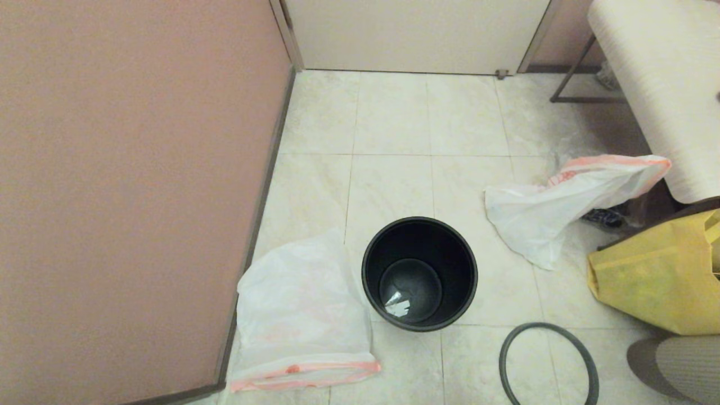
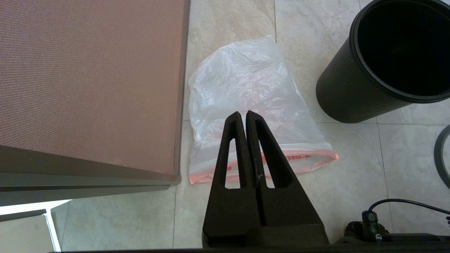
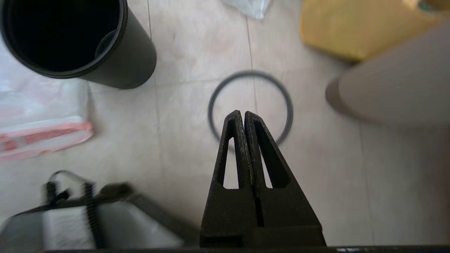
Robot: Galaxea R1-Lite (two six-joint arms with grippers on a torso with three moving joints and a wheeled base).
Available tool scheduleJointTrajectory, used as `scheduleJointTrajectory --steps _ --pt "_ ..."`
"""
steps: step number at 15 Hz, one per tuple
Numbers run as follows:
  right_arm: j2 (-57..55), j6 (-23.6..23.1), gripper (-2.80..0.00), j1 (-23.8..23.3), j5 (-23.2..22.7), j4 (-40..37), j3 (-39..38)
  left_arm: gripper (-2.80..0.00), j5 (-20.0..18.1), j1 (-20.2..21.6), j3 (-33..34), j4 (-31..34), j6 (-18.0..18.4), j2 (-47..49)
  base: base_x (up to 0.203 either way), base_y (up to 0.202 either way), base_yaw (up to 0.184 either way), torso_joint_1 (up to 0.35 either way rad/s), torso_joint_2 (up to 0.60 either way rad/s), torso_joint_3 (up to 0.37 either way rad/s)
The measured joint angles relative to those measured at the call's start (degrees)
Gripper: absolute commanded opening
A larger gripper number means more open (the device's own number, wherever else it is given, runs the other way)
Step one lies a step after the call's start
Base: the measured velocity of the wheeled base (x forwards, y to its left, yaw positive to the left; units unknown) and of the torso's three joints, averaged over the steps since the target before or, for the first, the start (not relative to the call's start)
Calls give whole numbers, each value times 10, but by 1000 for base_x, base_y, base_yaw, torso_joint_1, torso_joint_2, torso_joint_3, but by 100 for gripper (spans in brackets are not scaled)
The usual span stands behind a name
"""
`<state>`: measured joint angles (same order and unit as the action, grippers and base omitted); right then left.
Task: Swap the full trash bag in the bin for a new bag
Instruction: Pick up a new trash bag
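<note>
The bin (image 1: 450, 264) stands unlined on the tiled floor, with only a small pale scrap (image 1: 397, 306) at its bottom. The new bag (image 1: 298, 298) lies flat to its left by the wall, orange-pink mouth band toward me. The full trash bag (image 1: 551, 208) lies puffed on the floor to the bin's right; its contents do not show. My left gripper (image 2: 242, 113) hovers shut and empty above the new bag (image 2: 242, 77), beside the bin (image 2: 348, 95). My right gripper (image 3: 242, 112) hangs shut and empty over the loose grey rim ring (image 3: 288, 102), right of the bin (image 3: 137, 59).
The grey ring (image 1: 543, 324) lies on the floor right of the bin and nearer to me. A yellow fabric bag (image 1: 647, 270) and a white-topped bench (image 1: 664, 84) crowd the right side. A pink partition (image 1: 129, 185) walls off the left.
</note>
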<state>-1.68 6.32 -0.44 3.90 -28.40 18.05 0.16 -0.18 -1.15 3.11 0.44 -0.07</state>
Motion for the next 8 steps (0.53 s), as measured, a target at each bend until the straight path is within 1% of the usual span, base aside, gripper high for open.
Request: scheduleJointTrajectory --steps 3,5,8 --pt "13 -25 -280 0 -3 134 -86 -280 0 0 0 0 0 0 0 0 0 0 0 0" --pt "16 -31 -280 0 -8 192 -122 -280 0 0 0 0 0 0 0 0 0 0 0 0" --pt "18 -41 -280 0 -19 195 -137 -280 0 0 0 0 0 0 0 0 0 0 0 0"
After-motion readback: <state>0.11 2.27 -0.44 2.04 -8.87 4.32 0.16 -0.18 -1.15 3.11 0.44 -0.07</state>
